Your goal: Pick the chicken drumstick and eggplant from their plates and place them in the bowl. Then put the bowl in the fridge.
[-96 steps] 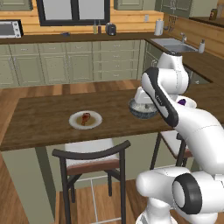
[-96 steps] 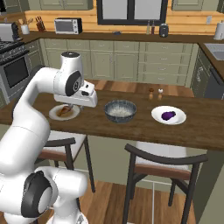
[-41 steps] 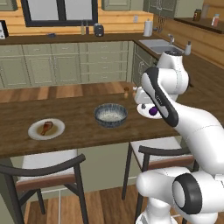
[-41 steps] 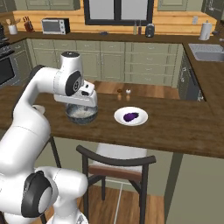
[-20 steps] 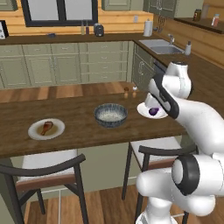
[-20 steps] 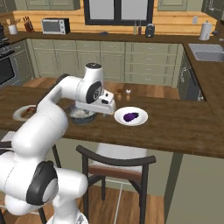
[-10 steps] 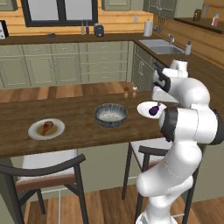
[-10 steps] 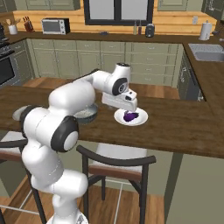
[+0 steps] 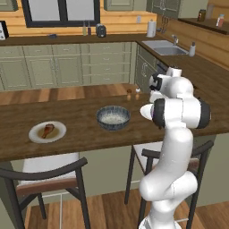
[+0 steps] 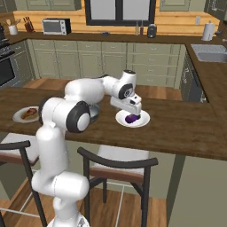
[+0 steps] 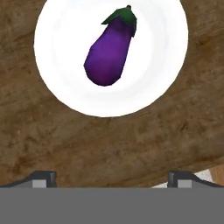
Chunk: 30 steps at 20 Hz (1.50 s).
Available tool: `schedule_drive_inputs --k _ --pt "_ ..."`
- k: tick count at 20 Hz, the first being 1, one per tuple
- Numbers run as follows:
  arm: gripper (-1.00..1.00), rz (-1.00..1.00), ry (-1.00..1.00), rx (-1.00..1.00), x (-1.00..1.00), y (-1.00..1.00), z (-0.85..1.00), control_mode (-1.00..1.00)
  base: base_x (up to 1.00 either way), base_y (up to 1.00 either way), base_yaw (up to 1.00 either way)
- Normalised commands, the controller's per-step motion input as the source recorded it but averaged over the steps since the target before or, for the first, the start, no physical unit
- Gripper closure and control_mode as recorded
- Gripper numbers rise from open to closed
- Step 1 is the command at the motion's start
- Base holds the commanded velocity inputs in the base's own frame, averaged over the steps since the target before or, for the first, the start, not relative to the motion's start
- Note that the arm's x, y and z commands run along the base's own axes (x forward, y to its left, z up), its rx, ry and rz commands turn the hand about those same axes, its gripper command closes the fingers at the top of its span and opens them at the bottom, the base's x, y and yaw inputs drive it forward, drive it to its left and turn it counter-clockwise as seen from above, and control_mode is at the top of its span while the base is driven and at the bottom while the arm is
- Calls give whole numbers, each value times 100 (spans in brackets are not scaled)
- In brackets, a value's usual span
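The purple eggplant (image 11: 107, 54) lies on a white plate (image 11: 52, 87) at the right of the wooden counter. My gripper (image 10: 131, 111) hangs just above this plate (image 10: 142, 121) and the eggplant (image 10: 131, 118), open, with nothing between its fingertips (image 11: 43, 177). The dark patterned bowl (image 9: 113, 117) stands mid-counter, left of the gripper. At the far left the reddish-brown chicken drumstick (image 9: 47, 130) rests on a second white plate (image 9: 36, 135). In the left base view my own arm hides the eggplant plate. The fridge is out of view.
Two dark chairs (image 9: 44, 172) (image 9: 179, 154) stand along the counter's front edge. Two small shakers (image 9: 132, 91) sit at the counter's far edge behind the bowl. A sink (image 9: 167, 50) and cabinets line the back wall.
Over the last second the arm has lowered a little toward the eggplant plate. The jaws stayed open.
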Motion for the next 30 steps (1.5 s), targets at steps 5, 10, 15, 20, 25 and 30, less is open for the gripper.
schedule_drive_inputs --k 5,10,15,20,25,30 --pt "-100 -11 1 -5 87 0 -38 -100 0 0 0" --pt "-100 -7 0 -3 55 -23 -38 -100 0 0 0" --pt "-100 -2 1 -2 29 -12 -27 -100 0 0 0" --pt "-100 0 1 0 43 -4 -21 -100 0 0 0" --pt "-100 0 1 0 2 0 -24 -100 0 0 0" --pt "-100 0 0 0 -1 -1 -25 -100 0 0 0"
